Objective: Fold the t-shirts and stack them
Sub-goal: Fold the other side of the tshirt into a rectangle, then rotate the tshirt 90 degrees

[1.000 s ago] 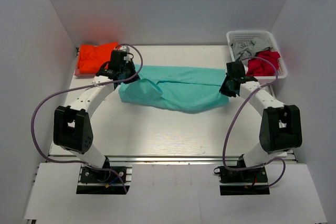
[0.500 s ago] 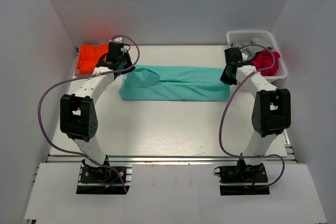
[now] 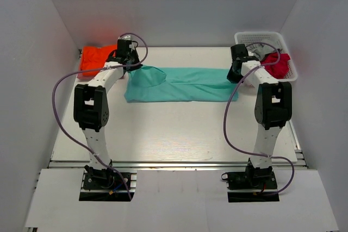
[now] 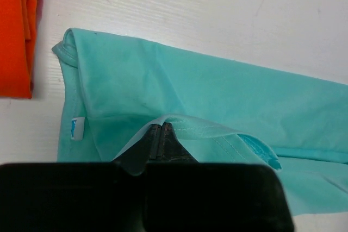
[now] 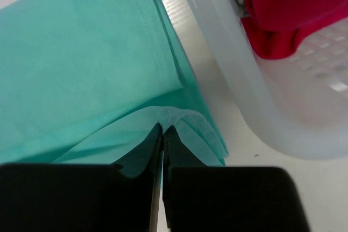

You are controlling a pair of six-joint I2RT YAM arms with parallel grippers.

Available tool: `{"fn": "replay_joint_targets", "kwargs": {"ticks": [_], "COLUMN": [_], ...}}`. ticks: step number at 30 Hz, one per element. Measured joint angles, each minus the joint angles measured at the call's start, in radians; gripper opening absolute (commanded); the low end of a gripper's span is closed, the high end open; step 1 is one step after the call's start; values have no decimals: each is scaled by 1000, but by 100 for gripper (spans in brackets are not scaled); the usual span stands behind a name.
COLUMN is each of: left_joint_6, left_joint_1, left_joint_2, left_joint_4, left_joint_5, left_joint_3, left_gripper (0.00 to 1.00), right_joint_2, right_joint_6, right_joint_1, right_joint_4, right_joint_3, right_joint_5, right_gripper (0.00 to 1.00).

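I am working the lengthwise fold on the teal t-shirt (image 3: 179, 84), which is lying flat across the far half of the table (image 3: 163, 129). The left gripper (image 4: 161, 131) and right gripper (image 5: 163, 130) are each pinching one end, jaws clamped on cloth. Next, I judge: releasing, then folding crosswise before stacking with the orange t-shirt (image 3: 93, 61).

Teal shirt (image 4: 217, 96), orange shirt (image 4: 15, 31) cropped by wrist-view edges.

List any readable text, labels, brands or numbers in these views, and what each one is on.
No legible text in any view.
Only candidate: a small white-and-blue tag at the edge of the mint-teal t-shirt, seen in the left wrist view. It is too small and blurred to read.
The orange t-shirt and the basket show no print.
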Motion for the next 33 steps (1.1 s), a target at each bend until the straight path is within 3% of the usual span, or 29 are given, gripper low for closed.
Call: {"fn": "replay_joint_targets", "kwargs": {"ticks": [1, 4, 5, 6, 7, 9, 17, 22, 27, 33], "left_joint_6": [-2, -16, -23, -31, -34, -44, -39, -8, 3, -18], "left_joint_1": [1, 4, 6, 7, 11, 18, 29, 5, -23, -37], "left_joint_2": [26, 115, 143, 169, 193, 218, 206, 142, 79, 127], "left_joint_4": [-8, -51, -76, -97, -119, -146, -145, -108, -58, -63], "left_joint_5": [-2, -24, -31, -47, -58, -74, -58, 18, 97, 132], "left_joint_3": [24, 112, 145, 177, 208, 246, 259, 175, 42, 21], "left_gripper": [0, 28, 42, 75, 88, 100, 100, 100, 100, 100], "right_joint_2": [13, 55, 69, 77, 86, 87, 81, 35, -23, 31], "right_joint_6": [2, 5, 5, 10, 6, 2, -52, -86, -100, -117], "right_joint_1": [0, -1, -1, -1, -1, -1, 2, 19, 47, 52], "right_joint_4": [0, -6, -8, -9, -13, -20, -26, -4, 45, 95], "right_joint_3": [14, 54, 68, 79, 92, 108, 155, 117, 30, 28], "right_joint_5": [-1, -2, -2, 0, 2, 2, -60, -142, -210, -285], "right_gripper": [8, 27, 42, 46, 50, 61, 72, 80, 82, 85]}}
